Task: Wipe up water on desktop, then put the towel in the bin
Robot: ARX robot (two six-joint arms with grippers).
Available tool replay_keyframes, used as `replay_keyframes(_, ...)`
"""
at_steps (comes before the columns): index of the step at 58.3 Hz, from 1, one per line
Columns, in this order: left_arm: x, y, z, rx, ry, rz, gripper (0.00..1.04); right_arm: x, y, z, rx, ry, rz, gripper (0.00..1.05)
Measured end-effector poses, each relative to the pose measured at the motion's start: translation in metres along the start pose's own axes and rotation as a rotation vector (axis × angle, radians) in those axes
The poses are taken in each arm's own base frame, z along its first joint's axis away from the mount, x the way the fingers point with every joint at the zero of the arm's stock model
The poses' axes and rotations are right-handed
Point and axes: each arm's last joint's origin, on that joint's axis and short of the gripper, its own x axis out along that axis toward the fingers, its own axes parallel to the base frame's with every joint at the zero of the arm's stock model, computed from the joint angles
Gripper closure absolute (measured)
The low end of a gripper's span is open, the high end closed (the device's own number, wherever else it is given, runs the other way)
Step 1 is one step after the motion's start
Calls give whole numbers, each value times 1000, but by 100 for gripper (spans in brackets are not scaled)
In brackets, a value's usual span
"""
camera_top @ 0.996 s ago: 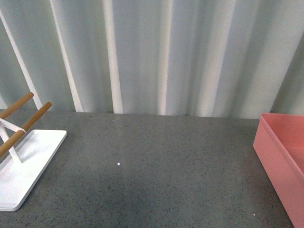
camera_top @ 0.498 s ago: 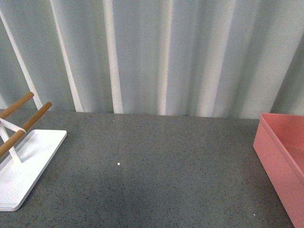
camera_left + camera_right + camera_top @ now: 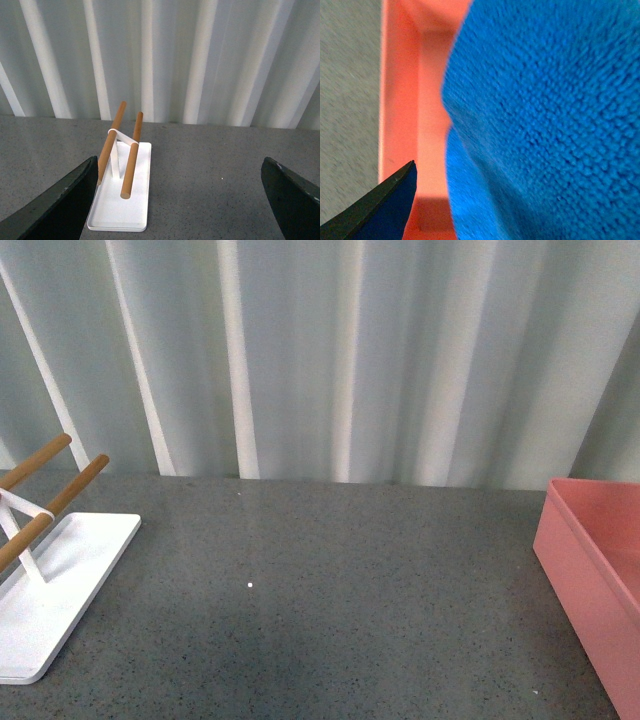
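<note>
The dark grey speckled desktop (image 3: 340, 580) fills the front view, and no water shows on it. At its right edge stands the salmon-pink bin (image 3: 590, 560). In the right wrist view the blue towel (image 3: 545, 110) fills most of the picture, blurred, over the bin's pink inside (image 3: 402, 100). My right gripper (image 3: 495, 215) is open; one dark finger (image 3: 380, 210) shows beside the towel and the other is hidden behind the cloth. My left gripper (image 3: 177, 200) hangs open over the desktop (image 3: 210, 185) with nothing between its fingers. Neither arm appears in the front view.
A white rack base (image 3: 50, 590) with wooden rods (image 3: 55, 495) stands at the left of the desktop; in the left wrist view this rack (image 3: 122, 195) lies just ahead of the left finger. A corrugated pale wall (image 3: 330, 350) closes the back.
</note>
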Motion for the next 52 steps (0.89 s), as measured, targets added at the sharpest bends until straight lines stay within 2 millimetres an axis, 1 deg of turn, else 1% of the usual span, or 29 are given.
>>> replay_keyframes(5,0,0,0,0,0,0,7,1,4,-3,-21,106,-21,7)
replay_keyframes(12,0,0,0,0,0,0,7,2,9,-2,-50,150,-30,7)
replay_keyframes(23,0,0,0,0,-1,0,7,-5,16,10,-87,132,-46,7)
replay_keyframes(50,0,0,0,0,0,0,7,-4,18,10,-102,132,-43,7)
replay_keyframes(52,0,0,0,0,0,0,7,-1,17,11,-77,72,-23,9)
